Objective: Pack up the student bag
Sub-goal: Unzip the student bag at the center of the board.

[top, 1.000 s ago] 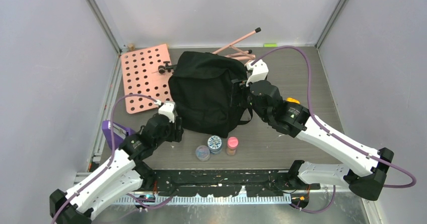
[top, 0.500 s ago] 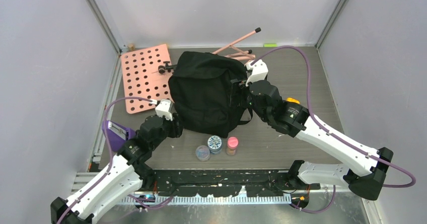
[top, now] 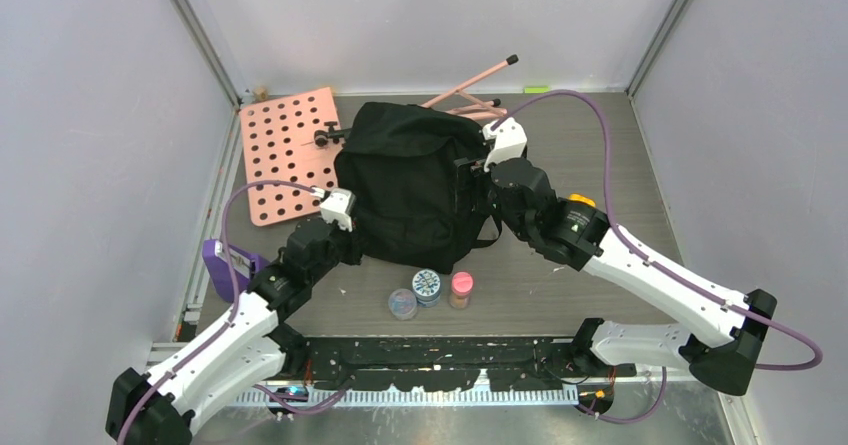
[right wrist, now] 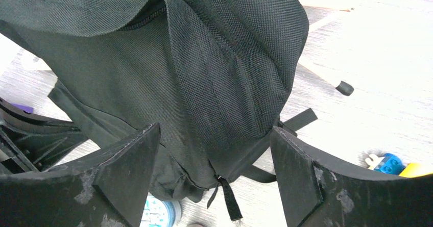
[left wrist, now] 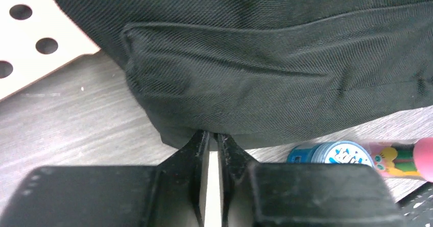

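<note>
Squarely in the middle of the worktop (top: 560,295) you have the student bag (top: 415,190), a black backpack standing upright. Your left claw (left wrist: 210,134) sits at the bag's near left corner. Its fingers are drawn almost together, with only a thin slit between them, and their tips are pressed against the bottom hem. You cannot tell whether any fabric is caught there. Your right claw (right wrist: 214,130) is spread wide at the bag's right side, and the side panel and a loose strap show in the gap between its fingers.

Just in front of the bag, three small containers stand in a row: a pale tub (top: 402,304), a blue-lidded tin (top: 427,285) and a pink-capped tube (top: 461,288). A pink perforated board (top: 290,155) lies to the far left, with its right edge meeting the bag. The legs of a pink stand (top: 470,85) poke out behind the bag. A purple item (top: 222,265) lies beside your left arm, near the worktop's left edge.
</note>
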{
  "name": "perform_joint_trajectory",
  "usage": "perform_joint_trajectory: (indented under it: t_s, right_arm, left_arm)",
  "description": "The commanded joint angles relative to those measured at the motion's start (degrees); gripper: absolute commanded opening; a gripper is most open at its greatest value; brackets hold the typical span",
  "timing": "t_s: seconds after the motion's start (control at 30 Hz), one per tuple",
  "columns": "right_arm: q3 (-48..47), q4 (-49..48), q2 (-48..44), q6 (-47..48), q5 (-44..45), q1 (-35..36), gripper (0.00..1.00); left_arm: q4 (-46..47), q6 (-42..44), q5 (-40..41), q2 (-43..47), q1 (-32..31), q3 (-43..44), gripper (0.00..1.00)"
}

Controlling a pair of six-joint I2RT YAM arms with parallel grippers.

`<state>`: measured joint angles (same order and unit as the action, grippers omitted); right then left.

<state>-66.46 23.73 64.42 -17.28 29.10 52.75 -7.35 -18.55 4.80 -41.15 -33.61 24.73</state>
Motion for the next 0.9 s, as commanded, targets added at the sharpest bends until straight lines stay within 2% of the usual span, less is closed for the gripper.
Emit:
perform_joint_trajectory:
  t_s: [0.0,0.13,0.27,0.33,0.57,0.87]
  right_arm:
    - [-3.74,-1.85,0.92,5.12,0.69,-0.11,0.85]
    - [-5.49,-2.10,2.11,8.88,0.21,-0.11,0.85]
    - [-6.64,-2.23,3.65,9.38,0.01,-0.11,0.80]
    - [-6.70,-2.57,4.17,8.92,-0.64,-0.11,0.75]
    - [-5.81,-3.69,5.51,7.02,-2.97,-0.12,0.50]
    - [-5.70,-5.25,6.49,6.09,-3.92,-0.06,0.38]
  left_arm:
    - [6.74,2.20,-4.00,-2.17,0.36,-0.03,0.02]
    - [5.95,2.18,-6.63,-3.90,0.30,0.70,0.00]
    - [6.97,-1.13,-9.76,-4.33,0.35,-0.32,0.00]
    - [8.52,-2.69,-10.34,-4.27,0.31,-0.79,0.00]
    - [10.77,-8.06,-9.62,-2.06,-0.28,-1.44,0.00]
    - [13.65,-10.23,-5.70,-5.37,-5.16,-0.28,0.00]
